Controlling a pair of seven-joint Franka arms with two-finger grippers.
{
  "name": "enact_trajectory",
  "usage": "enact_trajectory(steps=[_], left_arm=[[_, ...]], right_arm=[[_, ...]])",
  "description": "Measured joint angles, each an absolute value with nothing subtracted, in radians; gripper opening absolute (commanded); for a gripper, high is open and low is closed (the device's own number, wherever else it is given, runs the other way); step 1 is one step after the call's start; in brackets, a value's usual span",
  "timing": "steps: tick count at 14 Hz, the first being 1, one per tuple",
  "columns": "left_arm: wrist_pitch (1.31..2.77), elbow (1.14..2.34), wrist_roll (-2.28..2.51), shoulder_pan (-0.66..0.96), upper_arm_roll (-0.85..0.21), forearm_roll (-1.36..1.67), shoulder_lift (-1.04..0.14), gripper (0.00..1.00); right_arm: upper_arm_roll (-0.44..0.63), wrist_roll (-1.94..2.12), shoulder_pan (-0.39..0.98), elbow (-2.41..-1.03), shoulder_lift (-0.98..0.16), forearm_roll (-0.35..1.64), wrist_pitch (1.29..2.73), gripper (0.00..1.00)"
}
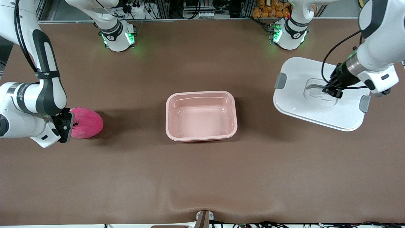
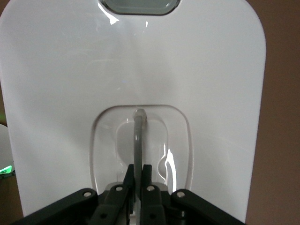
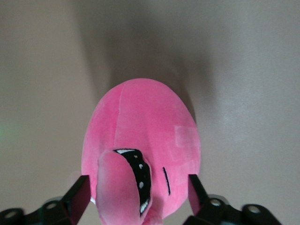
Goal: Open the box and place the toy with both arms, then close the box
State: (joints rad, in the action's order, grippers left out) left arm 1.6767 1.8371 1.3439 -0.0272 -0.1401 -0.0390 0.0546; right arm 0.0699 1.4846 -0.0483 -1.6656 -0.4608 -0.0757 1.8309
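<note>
The box [image 1: 201,115], a translucent pink tub, sits open and empty at mid-table, its white lid [image 1: 297,91] held up well apart at about three o'clock from it, toward the left arm's end. The left gripper [image 1: 332,90] is holding the lid up, clamped shut on the grey handle [image 2: 138,140] in the lid's recess. The hot-pink plush toy [image 1: 86,123] rests on the table at about nine o'clock from the box, toward the right arm's end. The right gripper [image 1: 66,125] straddles it with its fingers [image 3: 77,197] spread either side, not yet visibly squeezing. By this showing, opening is done; lifting the toy, dropping it in and refitting the lid remain. Only the right wrist view shows the toy's dark face mark and the flanking fingers; only the left wrist view shows the grip on the handle; only the front view shows the tub.
</note>
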Motion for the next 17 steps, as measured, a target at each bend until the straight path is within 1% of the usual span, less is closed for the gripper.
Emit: enact_trajectory(steps=[1, 3, 5, 6, 8, 9, 10, 17], left_arm=[[1.677, 1.845, 1.323, -0.043, -0.14, -0.035, 0.057, 0.0], [1.677, 1.855, 1.285, -0.063, -0.139, -0.032, 0.058, 0.0], [1.677, 1.862, 1.246, -0.079, -0.139, -0.032, 0.059, 0.0], [1.677, 1.867, 1.21, -0.099, -0.138, -0.032, 0.059, 0.0], [1.676, 1.875, 1.125, -0.153, -0.136, -0.031, 0.059, 0.0], [1.675, 1.877, 1.091, -0.174, -0.135, -0.031, 0.059, 0.0], [1.674, 1.88, 1.069, -0.188, -0.135, -0.031, 0.059, 0.0], [1.671, 1.894, 0.967, -0.243, -0.134, -0.031, 0.059, 0.0]], right_arm=[[0.07, 1.485, -0.048, -1.671, -0.461, -0.075, 1.832, 0.61], [0.068, 1.485, -0.048, -1.676, -0.461, -0.071, 1.832, 0.55], [0.065, 1.485, -0.048, -1.678, -0.46, -0.064, 1.832, 0.52], [0.064, 1.485, -0.048, -1.68, -0.46, -0.064, 1.832, 0.39], [0.063, 1.496, -0.048, -1.683, -0.458, -0.064, 1.832, 0.16], [0.063, 1.515, -0.048, -1.684, -0.457, -0.063, 1.833, 0.07], [0.063, 1.53, -0.048, -1.684, -0.456, -0.063, 1.835, 0.0], [0.063, 1.558, -0.048, -1.683, -0.45, -0.042, 1.839, 0.0]])
